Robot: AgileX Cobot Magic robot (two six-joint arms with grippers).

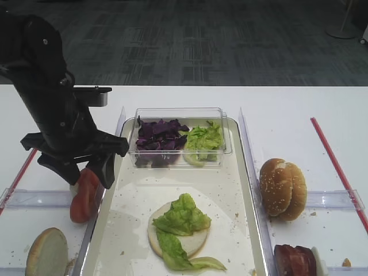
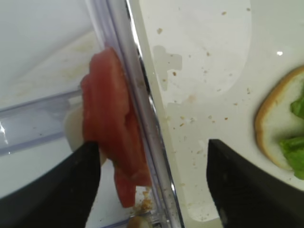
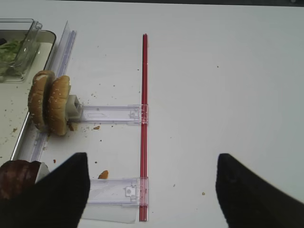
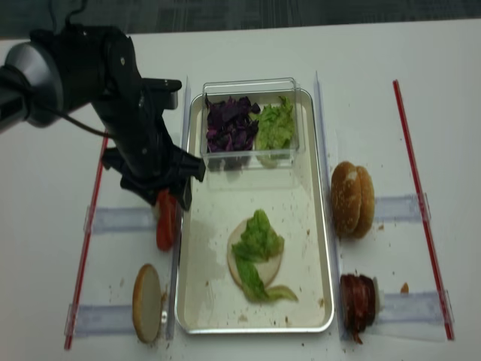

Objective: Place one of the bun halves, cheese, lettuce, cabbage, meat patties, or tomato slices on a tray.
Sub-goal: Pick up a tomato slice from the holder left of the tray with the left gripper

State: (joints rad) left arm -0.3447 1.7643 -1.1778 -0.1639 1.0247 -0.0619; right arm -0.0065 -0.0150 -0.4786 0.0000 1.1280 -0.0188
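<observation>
While straddling tomato slices point(image 2: 111, 142), left jaws apart.

- The tomato slices point(image 1: 84, 195) are partly covered from above by the left gripper point(image 1: 86, 172) in the high view.
- The maroon slices point(image 1: 296, 260) and a bun half point(image 1: 47, 253) are cut off by the bottom edge.
- The right gripper point(image 3: 152, 190) shows only two dark, blurred fingertips (the rest out of frame).

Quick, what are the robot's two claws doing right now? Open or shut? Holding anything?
Left gripper: open, one finger on each side of the tomato slices, not squeezing them yet.
Right gripper: open, holding nothing, above the bare table.
</observation>
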